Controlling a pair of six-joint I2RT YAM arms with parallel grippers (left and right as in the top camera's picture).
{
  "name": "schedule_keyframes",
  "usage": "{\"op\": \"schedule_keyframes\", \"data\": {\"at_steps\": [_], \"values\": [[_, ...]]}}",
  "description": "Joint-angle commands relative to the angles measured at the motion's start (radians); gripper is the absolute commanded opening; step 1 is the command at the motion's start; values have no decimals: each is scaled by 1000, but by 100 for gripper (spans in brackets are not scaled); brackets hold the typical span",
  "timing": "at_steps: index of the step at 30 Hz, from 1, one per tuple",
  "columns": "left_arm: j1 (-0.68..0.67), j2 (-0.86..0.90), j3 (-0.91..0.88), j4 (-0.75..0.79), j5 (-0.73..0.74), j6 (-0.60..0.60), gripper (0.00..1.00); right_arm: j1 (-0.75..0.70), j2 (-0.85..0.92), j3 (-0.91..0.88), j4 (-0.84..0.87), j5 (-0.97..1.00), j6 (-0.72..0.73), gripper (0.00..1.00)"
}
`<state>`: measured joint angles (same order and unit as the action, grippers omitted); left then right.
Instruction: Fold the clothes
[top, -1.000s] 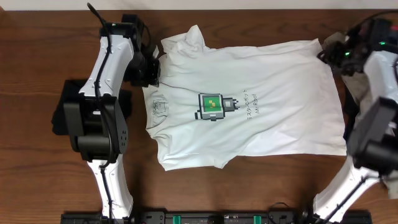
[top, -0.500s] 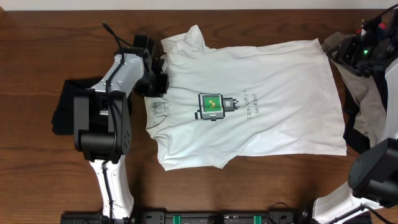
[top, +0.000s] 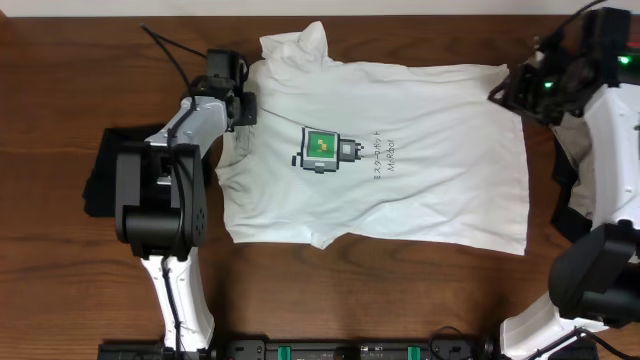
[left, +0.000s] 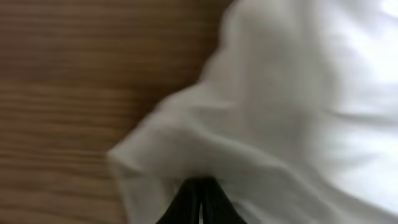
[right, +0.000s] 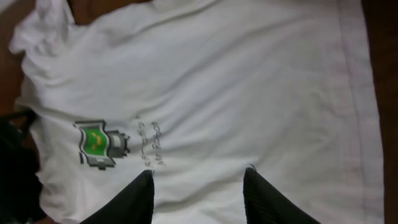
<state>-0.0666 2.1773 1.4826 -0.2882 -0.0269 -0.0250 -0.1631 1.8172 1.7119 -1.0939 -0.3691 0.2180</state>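
Left arm (top: 185, 130) reaches up table, wrist turned inward. Left gripper (left: 200, 198): fingers squeezed tight together, pinching white T-shirt (left: 298, 93). Right arm (top: 612, 120) stretches up far side, wrist turned inward. Right gripper (right: 198, 174): fingers (right: 140, 199) partly open, holding nothing.

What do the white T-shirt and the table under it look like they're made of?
T-shirt: soft matte knit, likely cotton; it drapes in loose wrinkles and shows a stitched hem.
Table: brown wood or wood-look veneer, smooth, with visible grain streaks; cannot tell which.
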Motion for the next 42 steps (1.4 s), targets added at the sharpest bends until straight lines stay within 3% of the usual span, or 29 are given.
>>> {"op": "schedule_keyframes", "data": {"at_steps": [1,4,6,8,11,16,27,30,36,42], "values": [[25,20,72,-34,-61,-13,6,46,1,-3,-17,89,-14,47],[32,12,185,-179,-60,-13,15,74,1,-16,-31,105,-13,50],[32,3,262,-296,-60,-13,36,85,1,-36,-32,108,-13,52],[32,-11,340,-431,-60,-14,64,86,1,-60,-31,107,-9,54],[32,-53,425,-617,-61,-13,64,86,1,-105,-35,108,-10,55],[32,-217,456,-852,-61,-14,52,85,-7,-122,-78,107,-60,54],[32,-568,441,-1193,-61,-83,50,84,-231,-122,-206,100,-77,57],[32,-623,410,-1273,-61,-114,44,86,-304,-123,-266,100,-77,60],[31,-760,201,-1262,-24,-191,43,98,-372,-188,-344,103,-77,63],[11,-911,-218,-1015,183,-220,44,172,-386,-396,-206,72,-70,61]]}}
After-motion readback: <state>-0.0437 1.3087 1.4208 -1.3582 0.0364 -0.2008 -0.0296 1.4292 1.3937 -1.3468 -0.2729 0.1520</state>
